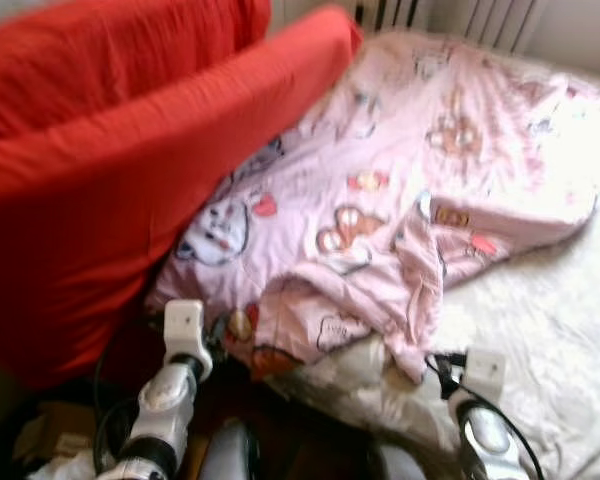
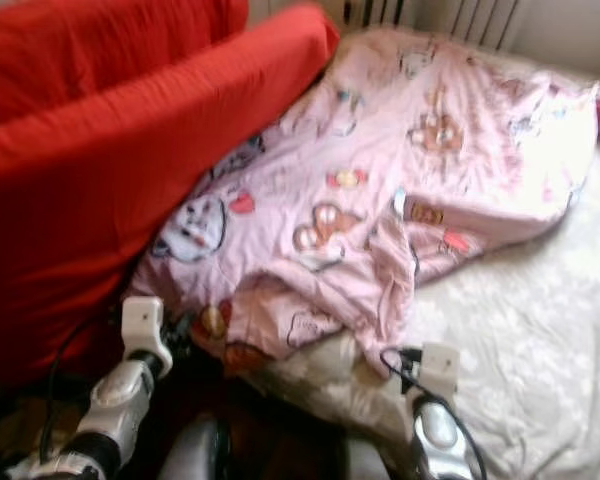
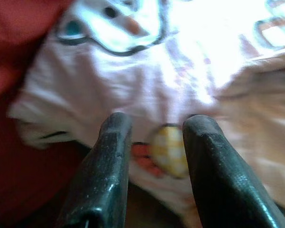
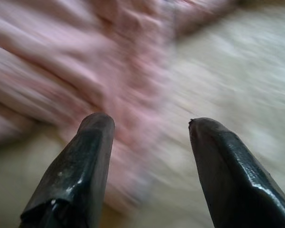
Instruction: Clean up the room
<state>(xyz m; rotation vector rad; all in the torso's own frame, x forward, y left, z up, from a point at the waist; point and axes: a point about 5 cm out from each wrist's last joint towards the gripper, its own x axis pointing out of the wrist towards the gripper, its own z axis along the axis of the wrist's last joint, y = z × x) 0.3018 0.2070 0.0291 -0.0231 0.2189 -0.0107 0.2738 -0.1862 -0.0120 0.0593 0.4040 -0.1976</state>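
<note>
Pink blanket (image 1: pixel 400 200): printed with cartoon figures, spread rumpled over the pale mattress (image 1: pixel 550 330); its near edge is seen just beyond both pincers.
Left gripper (image 3: pixel 154 142): 2 fingers held narrowly apart, nothing gripped; the blanket's hem lies just past the tips.
Right gripper (image 4: pixel 149 142): fingers spread wide, nothing held; a blanket fold lies ahead, blurred.
Red cushions (image 1: pixel 110 170): piled beside the left gripper, against the blanket.

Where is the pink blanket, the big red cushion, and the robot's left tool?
pink blanket (image 1: pixel 400 150), left eye view, on its flat printed middle.
red cushion (image 1: pixel 110 180), left eye view, on its broad front face.
left tool (image 3: pixel 154 156), left wrist view, midway between its fingertips.
</note>
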